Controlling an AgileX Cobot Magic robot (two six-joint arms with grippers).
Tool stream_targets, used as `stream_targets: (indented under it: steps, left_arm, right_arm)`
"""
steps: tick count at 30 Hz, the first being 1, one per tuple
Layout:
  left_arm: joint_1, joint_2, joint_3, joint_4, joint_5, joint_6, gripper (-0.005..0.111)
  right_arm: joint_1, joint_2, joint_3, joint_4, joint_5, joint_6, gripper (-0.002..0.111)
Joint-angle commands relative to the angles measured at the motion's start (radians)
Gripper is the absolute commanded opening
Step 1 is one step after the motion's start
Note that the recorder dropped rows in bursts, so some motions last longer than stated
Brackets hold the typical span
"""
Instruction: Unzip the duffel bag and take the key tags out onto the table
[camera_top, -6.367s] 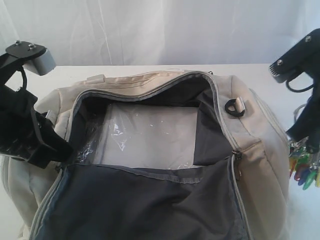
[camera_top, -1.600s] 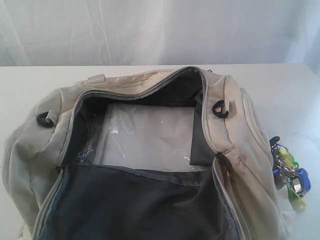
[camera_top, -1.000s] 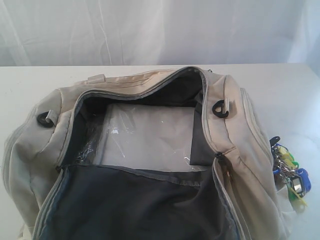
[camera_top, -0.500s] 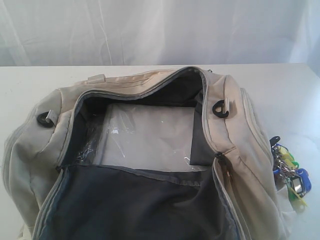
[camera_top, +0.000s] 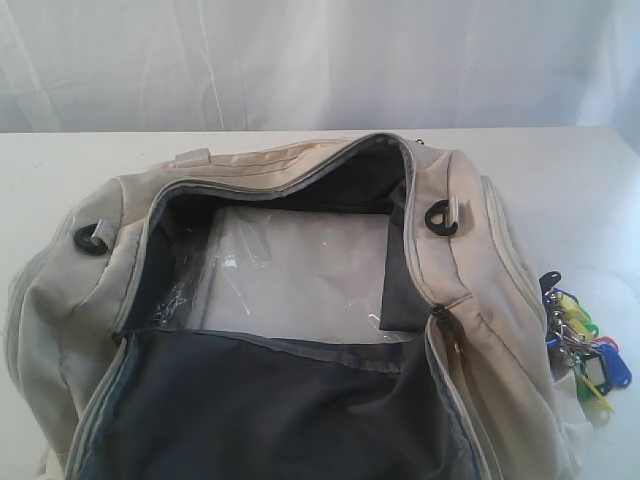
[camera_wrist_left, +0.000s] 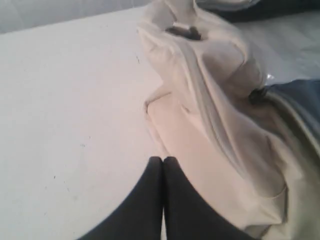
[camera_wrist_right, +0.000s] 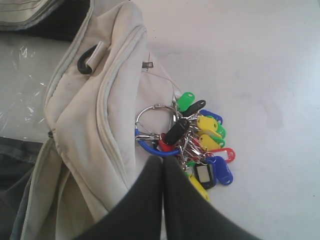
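The smooth white tabletop (camera_top: 60, 165) is noted. The duffel bag (camera_top: 480, 330), made of soft, slumping cream fabric, is found unzipped. The key tags (camera_top: 585, 350), of light rigid plastic, are laid on the tabletop against the bag's side. The large metal ring (camera_wrist_right: 156, 105) is judged the best hold. The left end effector (camera_wrist_left: 162, 160) and right end effector (camera_wrist_right: 162, 159) are pressed together, empty.

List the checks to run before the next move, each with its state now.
1. Duffel bag unzipped, mouth open: ok.
2. Key tags out, lying on the table beside the bag: ok.
3. Right gripper shut, holding nothing: ok.
4. Left gripper shut, holding nothing: ok.
5. No tags left inside, under the dark flap: cannot tell.
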Motion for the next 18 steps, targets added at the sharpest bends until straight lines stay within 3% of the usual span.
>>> stream_targets:
  steps: [1, 4, 11, 18]
  left_arm:
    - [0.021, -0.008, 0.093, -0.003, -0.113, 0.002, 0.0]
    - [0.021, -0.008, 0.144, -0.003, -0.159, 0.002, 0.0]
    - [0.021, -0.008, 0.157, -0.003, -0.09, 0.002, 0.0]
    - [0.021, -0.008, 0.215, 0.049, -0.144, 0.002, 0.0]
  right_arm:
    - [-0.008, -0.004, 0.004, -0.011, -0.005, 0.005, 0.0]
    - [-0.008, -0.004, 0.004, -0.011, -0.005, 0.021, 0.0]
    - [-0.008, -0.004, 0.004, -0.011, -0.005, 0.021, 0.0]
    - [-0.008, -0.004, 0.004, -0.011, -0.005, 0.021, 0.0]
